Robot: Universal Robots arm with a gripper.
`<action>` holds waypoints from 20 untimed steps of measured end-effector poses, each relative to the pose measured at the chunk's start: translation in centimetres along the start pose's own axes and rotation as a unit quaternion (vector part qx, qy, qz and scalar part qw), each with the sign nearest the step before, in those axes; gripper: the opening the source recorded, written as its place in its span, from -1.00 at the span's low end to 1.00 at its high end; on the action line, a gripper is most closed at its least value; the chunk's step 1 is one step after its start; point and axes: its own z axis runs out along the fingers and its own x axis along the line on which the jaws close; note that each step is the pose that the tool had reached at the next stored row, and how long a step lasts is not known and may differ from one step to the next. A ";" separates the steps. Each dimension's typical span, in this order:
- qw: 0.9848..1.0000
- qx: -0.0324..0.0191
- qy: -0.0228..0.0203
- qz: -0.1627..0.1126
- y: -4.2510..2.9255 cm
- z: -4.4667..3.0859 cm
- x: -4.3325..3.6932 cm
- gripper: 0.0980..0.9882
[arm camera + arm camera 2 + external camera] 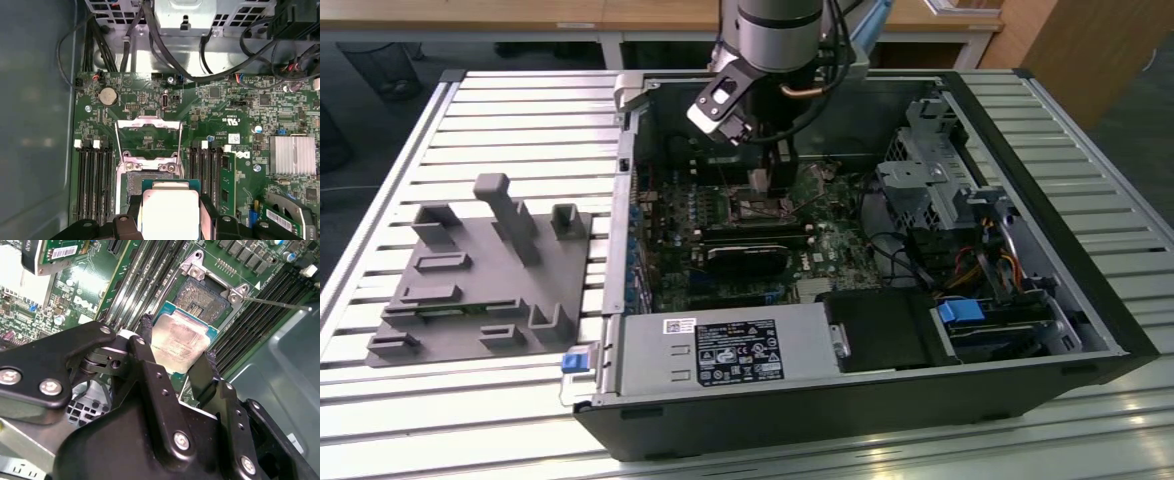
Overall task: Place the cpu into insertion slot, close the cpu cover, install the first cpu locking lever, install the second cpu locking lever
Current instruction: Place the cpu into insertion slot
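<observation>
**Gripper:** The gripper (pixel 178 342) is closed wide on the cpu (pixel 182 340). Its 2 black fingers (pixel 150 357) press against 2 opposite edges of the chip. The chip lies flat between the tips, with its grey metal top facing the cameras in both wrist views.

**Insertion slot:** The insertion slot (pixel 207 297) lies directly beyond the fingertips, uncovered, with its dark contact field exposed. In both wrist views the held chip overlaps the edge of the slot nearest the gripper. Whether the chip touches the socket cannot be told.

**Cpu cover:** The cpu cover (pixel 148 136) is swung open and lies on the far side of the slot from the gripper. The green board shows through its window.

**Lever:** 1 thin metal locking lever (pixel 280 302) runs out from a corner of the slot, away from the gripper, and crosses the memory slots (pixel 92 177). These long black slots flank the socket on both sides of the gripper.

**Surroundings:** In the exterior view, 1 arm (pixel 781 30) reaches down into the open computer case (pixel 854 420), with the gripper low over the motherboard (pixel 834 245). A grey fixture tray (pixel 480 270) lies on the slatted table (pixel 454 420), outside the case and well apart from the gripper.
</observation>
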 end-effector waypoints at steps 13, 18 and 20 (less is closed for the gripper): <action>1.000 0.000 0.001 -0.007 -0.18 1.44 0.53 -0.01; 1.000 0.000 0.000 -0.006 -0.37 1.98 0.62 -0.01; 1.000 0.000 0.000 -0.007 -0.46 2.20 0.68 -0.01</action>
